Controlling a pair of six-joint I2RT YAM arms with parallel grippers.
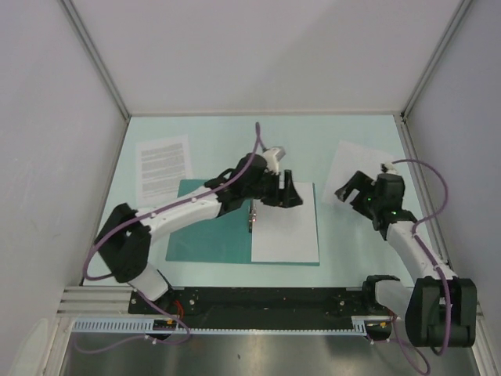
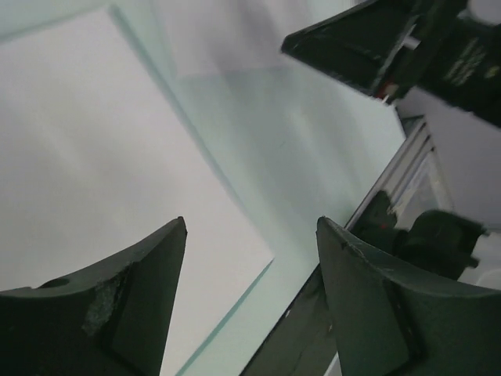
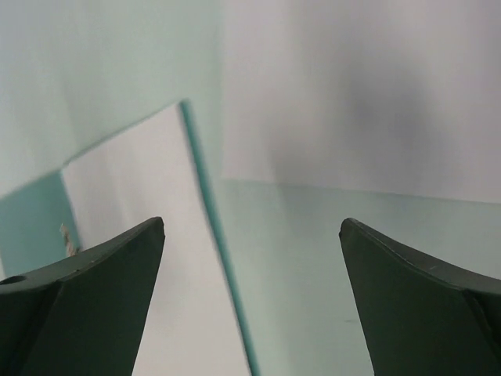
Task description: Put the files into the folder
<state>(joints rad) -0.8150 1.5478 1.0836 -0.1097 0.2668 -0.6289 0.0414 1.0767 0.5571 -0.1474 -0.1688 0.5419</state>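
— Where do we find the files?
— We see the printed sheet [image 1: 164, 167] flat near the far left corner of the table [image 1: 352, 243], just beside the folder's far left corner. The blank sheet [image 1: 348, 163] lies askew toward the right edge, apart from the folder.
— And the folder?
— We have the folder [image 1: 207, 227] spread flat mid-table. Its left half shows teal. A white page [image 1: 286, 231] covers its right half, with teal peeking out along the page's near and right sides. We cannot tell whether that page is loose paper or the folder's own lining.
— The grippers?
— Our left gripper [image 1: 282, 197] hangs over the folder's far edge, jaws parted, nothing between them. Our right gripper [image 1: 351, 192] stands over the blank sheet's near part, jaws spread wide and empty.
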